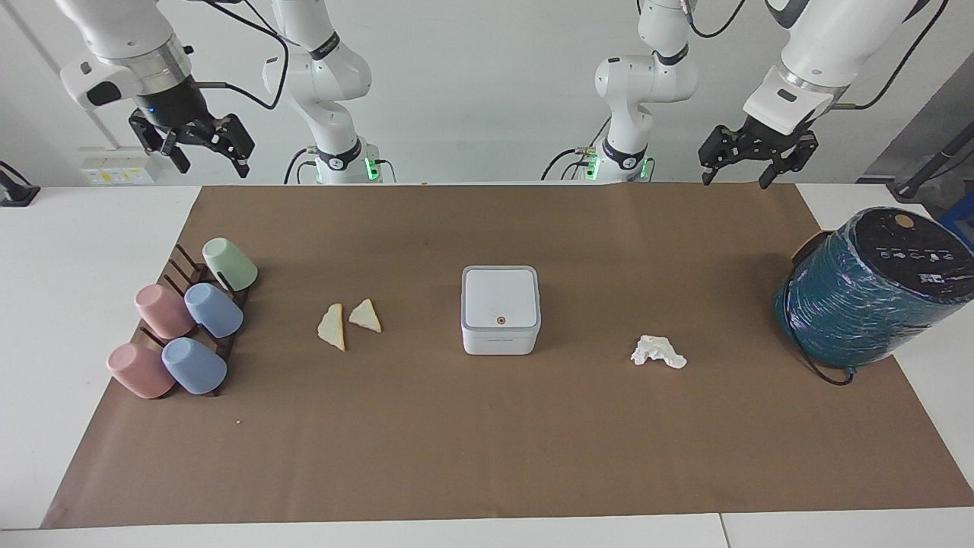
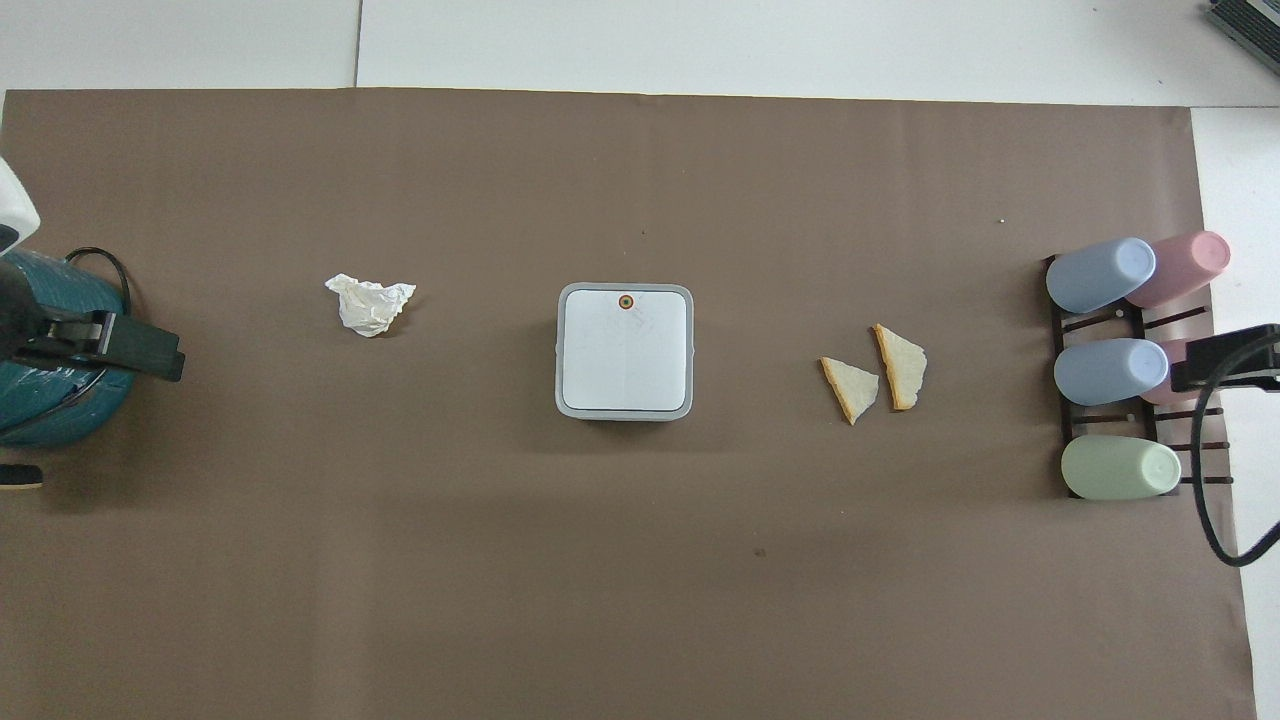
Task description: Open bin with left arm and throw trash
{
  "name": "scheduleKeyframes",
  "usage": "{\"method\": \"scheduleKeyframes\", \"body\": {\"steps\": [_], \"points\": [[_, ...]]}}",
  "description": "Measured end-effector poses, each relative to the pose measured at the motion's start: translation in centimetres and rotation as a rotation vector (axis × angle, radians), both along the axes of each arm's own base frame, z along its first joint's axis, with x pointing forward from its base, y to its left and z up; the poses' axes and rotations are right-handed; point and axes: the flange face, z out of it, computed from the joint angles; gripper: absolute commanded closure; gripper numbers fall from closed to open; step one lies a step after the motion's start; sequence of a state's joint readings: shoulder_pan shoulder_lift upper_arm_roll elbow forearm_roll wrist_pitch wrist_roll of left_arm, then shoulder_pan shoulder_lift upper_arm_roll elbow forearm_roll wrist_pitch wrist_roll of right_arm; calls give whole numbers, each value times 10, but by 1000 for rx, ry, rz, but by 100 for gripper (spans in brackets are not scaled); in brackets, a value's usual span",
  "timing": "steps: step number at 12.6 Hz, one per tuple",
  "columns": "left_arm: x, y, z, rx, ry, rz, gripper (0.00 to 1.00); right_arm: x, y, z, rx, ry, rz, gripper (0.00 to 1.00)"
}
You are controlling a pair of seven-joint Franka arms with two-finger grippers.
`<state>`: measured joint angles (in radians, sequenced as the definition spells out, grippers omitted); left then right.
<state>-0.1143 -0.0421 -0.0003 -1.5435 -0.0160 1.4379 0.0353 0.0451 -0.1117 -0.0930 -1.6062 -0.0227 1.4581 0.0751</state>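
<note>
One closed white square bin [image 1: 500, 308], three trash pieces, five cups.
Two pale-yellow triangular bread pieces [image 1: 348, 323], one crumpled white tissue wad [image 1: 657, 352]; left gripper [image 1: 749, 176] and right gripper [image 1: 202, 156] spread, empty.

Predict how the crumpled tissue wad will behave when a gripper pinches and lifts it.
The tissue wad looks crumpled and airy, so it will probably squash between closing jaws. It seems very light, so a nudge may slide it across the brown paper. Its irregular folds make rolling unlikely.

White tabletop under brown paper

The brown paper sheet [image 1: 487, 441] covers most of the white tabletop [image 1: 84, 251]; a plain white wall [image 1: 487, 91] rises beside the tabletop
</note>
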Motion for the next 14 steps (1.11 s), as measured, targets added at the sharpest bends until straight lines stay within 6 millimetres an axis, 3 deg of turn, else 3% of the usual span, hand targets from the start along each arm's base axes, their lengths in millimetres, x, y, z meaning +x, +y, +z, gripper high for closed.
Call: {"method": "scheduleKeyframes", "body": {"steps": [9, 10, 12, 14], "points": [[5, 3, 1, -4, -36, 7, 0, 0, 2, 0, 0, 0, 3, 0], [6, 0, 1, -6, -50, 3, 42, 0, 2, 0, 0, -1, 4, 0], [7, -13, -2, -8, -65, -20, 100, 0, 3, 1, 0, -3, 6, 0], [8, -42, -3, -16, -106, -67, 100, 2, 5, 2, -1, -19, 11, 0]]}}
